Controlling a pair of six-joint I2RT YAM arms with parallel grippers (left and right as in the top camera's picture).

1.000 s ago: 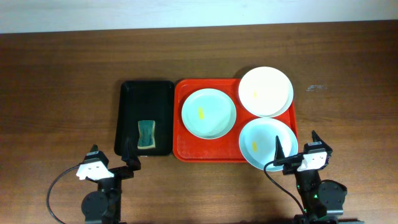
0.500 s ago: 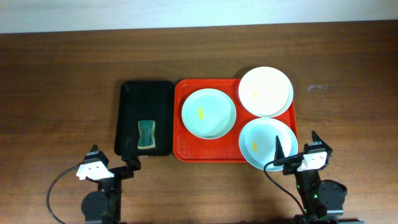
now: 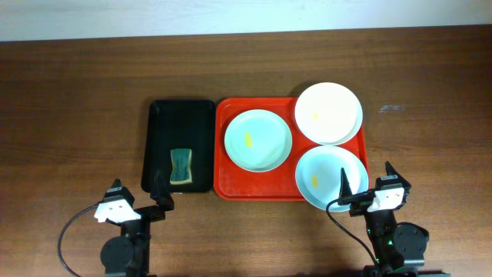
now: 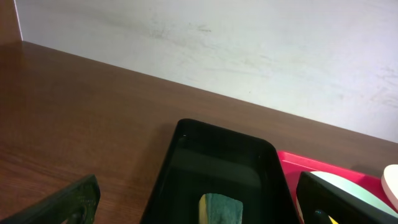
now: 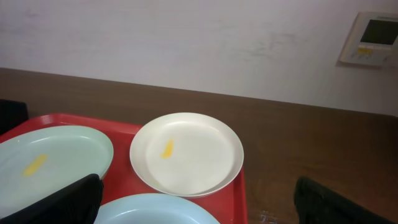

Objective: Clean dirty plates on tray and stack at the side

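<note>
Left gripper [image 3: 138,192]: fingers spread wide, empty, just short of the black tray [image 3: 163,115].
Right gripper [image 3: 366,181]: spread wide, empty, at the nearest mint plate [image 3: 332,178].
Sponge [image 3: 181,166]: in the black tray's near half.
Red tray [image 3: 223,154]: beside the black tray, carrying all three yellow-smeared plates.
Second mint plate [image 3: 258,140]: left-centre.
White plate [image 3: 329,113]: far right corner.
Wall panel [image 5: 375,38]: writing unreadable.
</note>
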